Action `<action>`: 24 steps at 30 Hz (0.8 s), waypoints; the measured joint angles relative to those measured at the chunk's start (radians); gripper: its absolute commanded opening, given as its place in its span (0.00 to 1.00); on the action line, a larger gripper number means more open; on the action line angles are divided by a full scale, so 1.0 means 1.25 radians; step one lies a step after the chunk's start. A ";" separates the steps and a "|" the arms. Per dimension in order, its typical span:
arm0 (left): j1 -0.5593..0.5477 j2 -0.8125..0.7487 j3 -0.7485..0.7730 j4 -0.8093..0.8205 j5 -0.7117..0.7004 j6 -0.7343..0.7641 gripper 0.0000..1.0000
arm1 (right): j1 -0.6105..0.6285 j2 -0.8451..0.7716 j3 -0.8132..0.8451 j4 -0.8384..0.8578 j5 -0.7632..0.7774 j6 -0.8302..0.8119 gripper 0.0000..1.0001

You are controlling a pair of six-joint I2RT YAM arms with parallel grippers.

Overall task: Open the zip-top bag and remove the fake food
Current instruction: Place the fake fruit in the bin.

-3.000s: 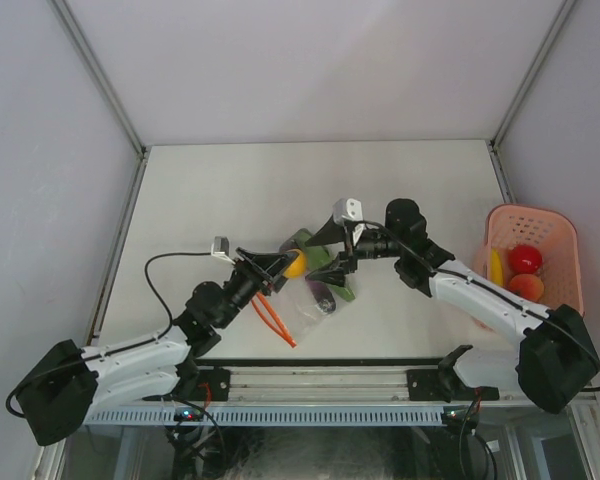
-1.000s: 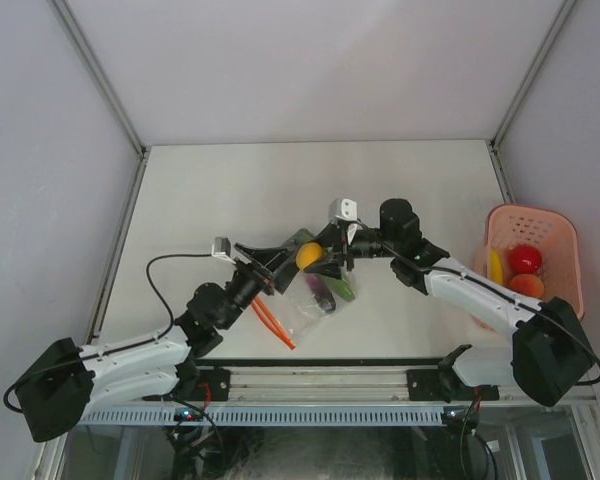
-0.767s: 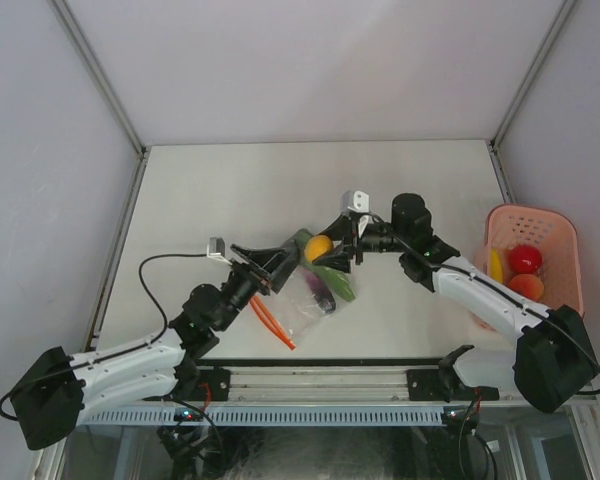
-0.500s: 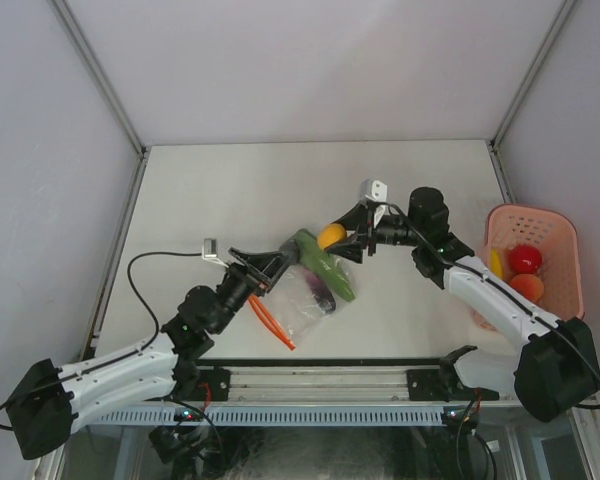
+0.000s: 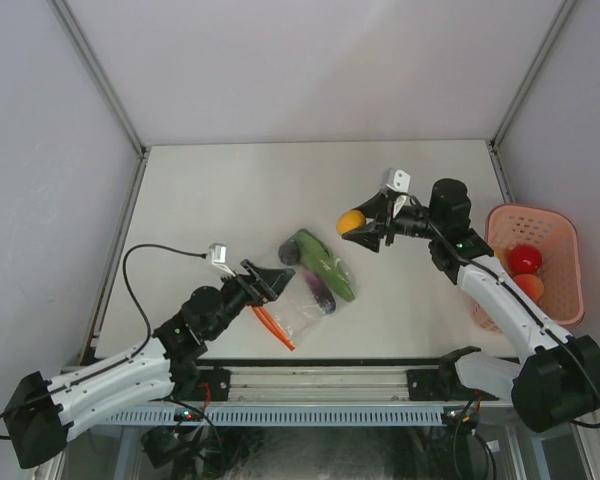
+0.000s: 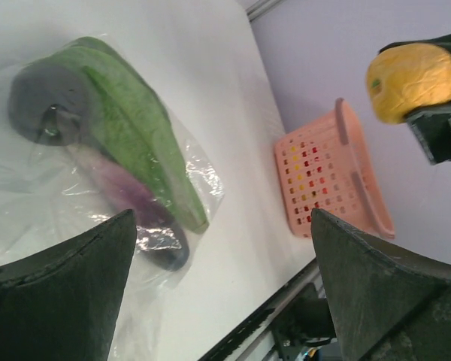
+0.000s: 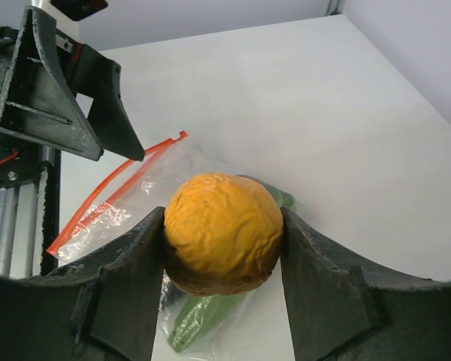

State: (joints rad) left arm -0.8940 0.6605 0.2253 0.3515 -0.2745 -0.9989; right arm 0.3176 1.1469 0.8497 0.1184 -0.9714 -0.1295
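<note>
Above the table (image 5: 200,200), right hand (image 5: 360,227) clenches the orange fruit (image 5: 350,220); left hand (image 5: 272,281) gapes, released.

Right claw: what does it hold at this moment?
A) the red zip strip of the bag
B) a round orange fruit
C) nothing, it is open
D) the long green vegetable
B: the right claw is closed on the round orange fruit, one finger on each side of it, while the long green vegetable lies in the zip-top bag.
</note>
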 measured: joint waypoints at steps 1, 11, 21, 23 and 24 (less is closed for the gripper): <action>0.000 -0.009 0.003 -0.026 -0.005 0.018 1.00 | -0.009 -0.004 0.005 -0.013 -0.002 -0.010 0.07; 0.000 -0.075 0.016 -0.144 -0.018 0.136 1.00 | -0.146 -0.040 0.055 -0.141 -0.031 -0.109 0.08; 0.000 -0.121 0.016 -0.196 -0.045 0.201 1.00 | -0.335 -0.102 0.056 -0.249 -0.022 -0.174 0.10; 0.000 -0.127 0.016 -0.202 -0.052 0.207 1.00 | -0.367 -0.114 0.056 -0.271 0.002 -0.194 0.13; 0.000 -0.130 0.016 -0.205 -0.056 0.209 1.00 | -0.383 -0.119 0.056 -0.282 0.014 -0.204 0.14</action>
State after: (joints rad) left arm -0.8940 0.4984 0.2455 0.0952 -0.3439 -0.7380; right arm -0.1616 0.9977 0.9195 -0.2337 -0.9543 -0.3840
